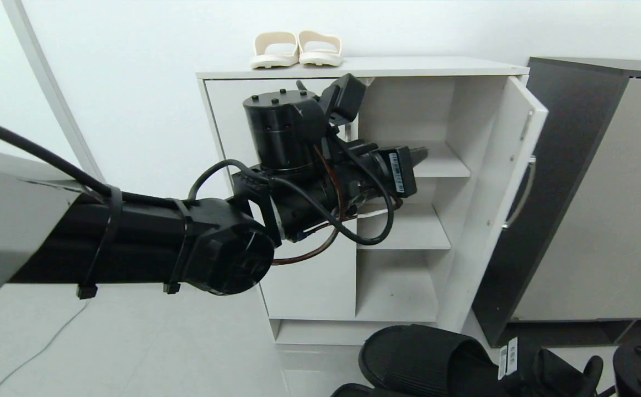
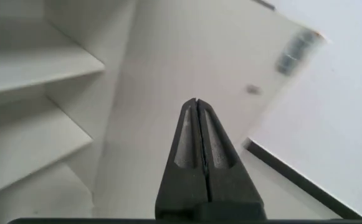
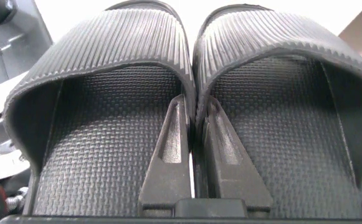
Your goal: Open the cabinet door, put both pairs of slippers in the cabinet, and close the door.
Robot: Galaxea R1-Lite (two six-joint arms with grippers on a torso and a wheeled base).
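Note:
A white cabinet (image 1: 364, 67) stands with its right door (image 1: 497, 209) swung open and its left door closed. A cream pair of slippers (image 1: 297, 49) rests on its top. My left gripper (image 1: 421, 154) is held in front of the open compartment at the level of the upper shelf (image 1: 442, 165). In the left wrist view it (image 2: 197, 107) is shut with nothing in it, facing the door's inner side. My right gripper (image 3: 195, 104) is shut on the adjoining inner edges of a black pair of slippers (image 3: 137, 56). That pair (image 1: 414, 358) hangs low before the cabinet's base.
A dark grey cabinet (image 1: 585, 193) stands close on the right, just behind the open door. The compartment holds two bare shelves, the lower one (image 1: 409, 226) at mid height. A thin cable (image 1: 39, 347) lies on the pale floor at the left.

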